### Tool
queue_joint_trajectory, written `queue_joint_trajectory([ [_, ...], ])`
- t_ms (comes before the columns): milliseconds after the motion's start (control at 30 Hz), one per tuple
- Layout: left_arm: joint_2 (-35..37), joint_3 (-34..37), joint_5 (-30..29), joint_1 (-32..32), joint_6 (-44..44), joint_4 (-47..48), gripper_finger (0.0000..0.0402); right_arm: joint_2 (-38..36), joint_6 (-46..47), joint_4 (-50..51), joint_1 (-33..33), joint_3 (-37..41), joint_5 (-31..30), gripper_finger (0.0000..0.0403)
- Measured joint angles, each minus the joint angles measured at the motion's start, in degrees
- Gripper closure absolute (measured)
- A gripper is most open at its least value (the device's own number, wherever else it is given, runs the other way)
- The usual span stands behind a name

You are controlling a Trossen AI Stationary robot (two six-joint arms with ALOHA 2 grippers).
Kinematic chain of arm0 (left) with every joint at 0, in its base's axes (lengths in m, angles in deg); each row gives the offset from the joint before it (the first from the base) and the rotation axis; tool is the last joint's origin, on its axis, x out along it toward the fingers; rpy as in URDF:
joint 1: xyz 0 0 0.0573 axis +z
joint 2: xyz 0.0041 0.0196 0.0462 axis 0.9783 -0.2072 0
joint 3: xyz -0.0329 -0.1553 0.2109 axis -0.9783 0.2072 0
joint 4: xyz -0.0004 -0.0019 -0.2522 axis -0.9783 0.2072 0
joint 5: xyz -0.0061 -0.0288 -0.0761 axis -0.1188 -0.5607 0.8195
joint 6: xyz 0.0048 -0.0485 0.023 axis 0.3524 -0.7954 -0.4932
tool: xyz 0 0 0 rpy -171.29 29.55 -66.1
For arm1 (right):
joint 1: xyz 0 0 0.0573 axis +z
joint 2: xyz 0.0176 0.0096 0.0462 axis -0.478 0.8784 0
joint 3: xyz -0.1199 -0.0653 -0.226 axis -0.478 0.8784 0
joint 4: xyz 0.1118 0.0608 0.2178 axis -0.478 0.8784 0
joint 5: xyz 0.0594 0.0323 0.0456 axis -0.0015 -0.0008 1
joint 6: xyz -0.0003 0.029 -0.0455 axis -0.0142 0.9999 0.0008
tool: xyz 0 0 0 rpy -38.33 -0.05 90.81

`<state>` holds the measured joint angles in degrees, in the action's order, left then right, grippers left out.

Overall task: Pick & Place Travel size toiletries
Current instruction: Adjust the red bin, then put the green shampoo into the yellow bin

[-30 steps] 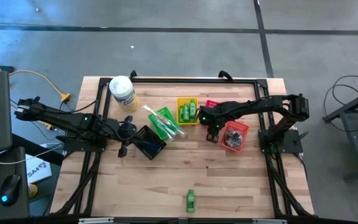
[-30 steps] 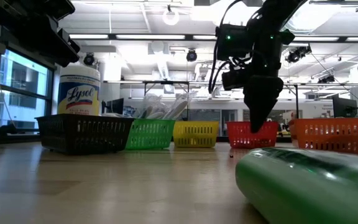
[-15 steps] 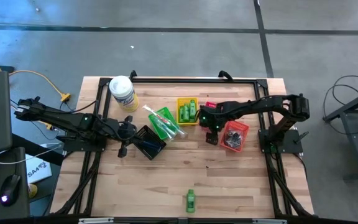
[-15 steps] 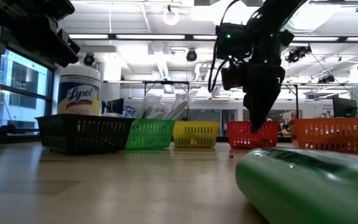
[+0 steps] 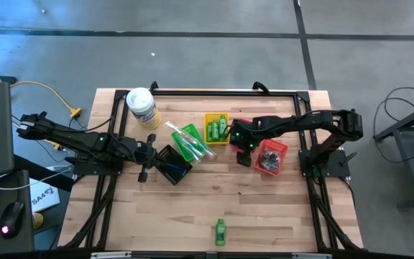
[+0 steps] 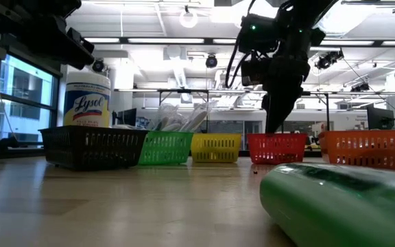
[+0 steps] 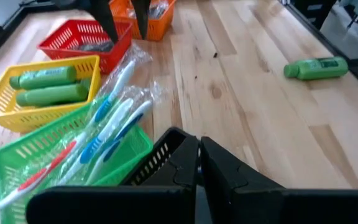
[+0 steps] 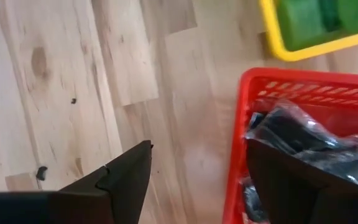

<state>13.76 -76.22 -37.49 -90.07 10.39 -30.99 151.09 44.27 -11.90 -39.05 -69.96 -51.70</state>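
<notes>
Right gripper [image 8: 194, 171]: fingers spread, empty, straddling the near rim of the red basket [image 8: 253, 84].
Right and left wrist views: dark wrapped bundles [image 8: 303, 140] in that basket.
Left gripper [image 7: 197, 165]: pressed together over the black basket [image 5: 172, 164].
High view: lone green bottle [image 5: 221, 232] at the worktop [image 5: 279, 208] front edge.

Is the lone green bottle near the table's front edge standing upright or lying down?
Lying down. The green bottle rests on its side on the bare table, apart from the baskets; the left wrist view shows it flat too.
</notes>
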Motion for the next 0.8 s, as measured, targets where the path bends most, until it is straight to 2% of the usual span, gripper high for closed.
queue_joint_trajectory([
  [133, 0.0, 0.68, -0.11, 0.0, 0.06, 0.05, 0.0384, -1.88, 1.22, 0.4, 0.0, 0.0, -2.5, 0.0153],
  [400, 0.0, 1.82, 0.16, 0.0, -1.2, 0.17, 0.0384, -5.45, 3.32, 0.61, 0.42, 0.0, -3.49, 0.0153],
  [567, 0.0, 2.28, 0.52, 0.0, -1.11, 0.23, 0.0384, -8.81, 2.75, -4.07, 3.77, 0.04, -10.13, 0.0156],
  [700, 0.0, 2.28, 0.56, 0.0, -1.2, 0.23, 0.0384, -14.55, 0.92, -13.63, 8.47, 0.04, -10.08, 0.0182],
  [800, 0.0, 2.28, 0.87, 0.0, -1.74, 0.38, 0.0384, -19.94, -1.26, -15.36, 12.49, 0.0, -11.34, 0.0226],
])
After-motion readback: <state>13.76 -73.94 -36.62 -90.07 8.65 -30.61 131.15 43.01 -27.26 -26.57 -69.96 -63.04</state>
